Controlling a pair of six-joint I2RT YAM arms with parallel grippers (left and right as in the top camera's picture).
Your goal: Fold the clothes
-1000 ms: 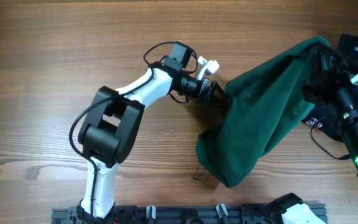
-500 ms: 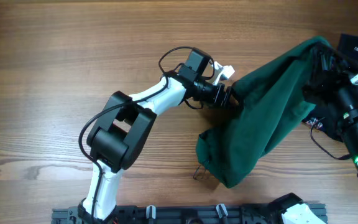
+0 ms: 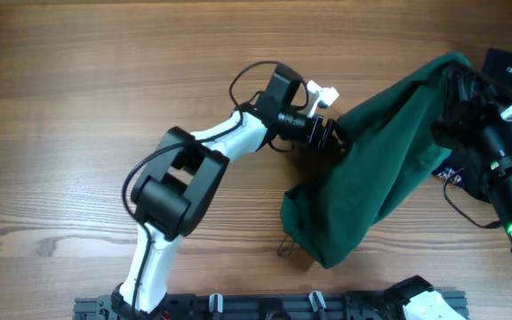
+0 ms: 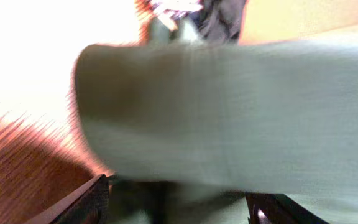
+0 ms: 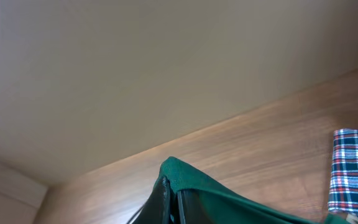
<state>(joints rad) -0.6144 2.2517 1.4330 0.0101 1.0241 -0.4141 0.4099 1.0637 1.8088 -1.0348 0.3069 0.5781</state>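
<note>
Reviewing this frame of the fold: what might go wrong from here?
1. The right gripper pinches only a small peak of the teal-green garment, and most of the cloth hangs from it, so the cloth may slip out.
2. The left gripper is open at the garment's left edge, and its wrist view is blurred and filled with cloth. It may close on bunched layers.
3. The lower end lies crumpled on the wooden table, so the fold may come out crooked.

I read the clothes (image 3: 389,151) as soft, matt teal-green cloth, finely woven. The desk (image 3: 78,107) is smooth brown wood, grain plain, with a faint sheen. The left arm (image 3: 241,133) wears glossy white plastic shells over matt black joints. The plaid cloth (image 5: 353,171) looks woven, matt.
</note>
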